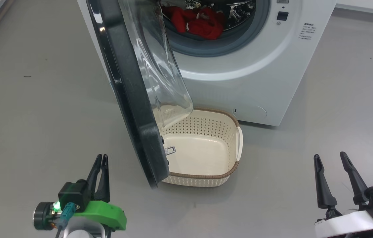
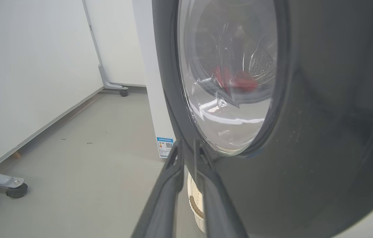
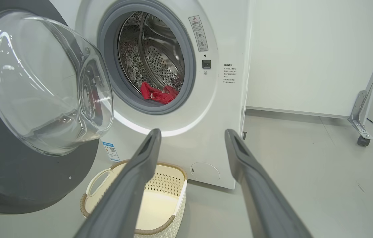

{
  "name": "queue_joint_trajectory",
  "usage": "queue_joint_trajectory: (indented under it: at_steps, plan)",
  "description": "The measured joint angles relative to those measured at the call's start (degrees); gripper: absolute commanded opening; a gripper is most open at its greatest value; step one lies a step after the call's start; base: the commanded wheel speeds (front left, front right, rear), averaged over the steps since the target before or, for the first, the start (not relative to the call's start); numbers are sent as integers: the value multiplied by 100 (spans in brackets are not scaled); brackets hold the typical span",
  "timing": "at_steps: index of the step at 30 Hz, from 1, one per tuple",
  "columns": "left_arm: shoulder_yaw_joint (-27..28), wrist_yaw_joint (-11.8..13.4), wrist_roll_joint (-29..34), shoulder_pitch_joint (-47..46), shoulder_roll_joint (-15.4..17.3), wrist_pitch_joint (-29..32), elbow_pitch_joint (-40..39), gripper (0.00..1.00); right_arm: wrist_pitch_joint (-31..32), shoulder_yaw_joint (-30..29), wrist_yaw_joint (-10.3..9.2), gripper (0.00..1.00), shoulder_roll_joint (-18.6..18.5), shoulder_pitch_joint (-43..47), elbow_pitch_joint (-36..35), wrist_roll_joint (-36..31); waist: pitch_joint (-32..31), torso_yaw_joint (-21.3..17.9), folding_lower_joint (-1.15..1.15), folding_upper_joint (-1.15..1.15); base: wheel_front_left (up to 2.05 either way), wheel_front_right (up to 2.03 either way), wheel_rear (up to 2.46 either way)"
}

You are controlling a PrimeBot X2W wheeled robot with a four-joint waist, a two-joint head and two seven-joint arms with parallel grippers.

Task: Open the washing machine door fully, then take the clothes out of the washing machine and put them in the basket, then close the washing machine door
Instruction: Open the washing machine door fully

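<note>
— At the front of the washer (image 1: 256,76), what needs handling?
— Biggest first: the door (image 1: 130,109), hinged on the washer's left and swung out about square to its face, not fully back. I'd judge it stiff, heavyish and slick; take its free edge, not the glass bulge (image 1: 160,76).
— And the basket (image 1: 203,177)?
— On the floor (image 1: 41,115) at the washer's foot, empty; light, rigid plastic.
— And the clothes (image 1: 203,24)?
— Low in the washer's drum (image 3: 153,56). Soft, light, floppy; pinch a raised fold.
— The claws?
— Out from the washer, beside the door's outer face, the left claw (image 1: 102,158) is pinched nearly together on nothing. Off the washer's right corner, the right claw (image 1: 329,154) is spread wide, empty.
</note>
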Motion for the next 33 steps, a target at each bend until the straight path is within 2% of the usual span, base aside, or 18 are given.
queue_joint_trajectory:
  at_steps: [8, 14, 25, 29, 33]
  plan:
    - [-54, 0, -67, 0, 0, 0, -14, 0, 0, -79, 65, 100, 43, 27, -2, -88, 37, 3, 0, 0, 0, 0, 0]
    - [8, 0, -69, -23, 1, 0, -468, 0, 0, -105, 101, 100, 92, 27, -7, -120, 63, 8, 0, 0, 0, 0, 0]
    - [322, 0, 133, -622, -2, -1, -2286, 0, 0, -171, 153, 100, 137, 27, -13, -183, 37, 13, 0, 0, 0, 0, 0]
    - [143, 0, 280, -853, -2, -7, -3006, 0, 0, -172, 196, 100, 158, 27, 14, -198, 1, 11, 0, 0, 0, 0, 0]
    - [-281, -38, 302, -890, 1, -8, -3520, 0, 0, -154, 200, 100, 175, 39, 25, -242, -52, -12, 0, 0, 0, 0, 0]
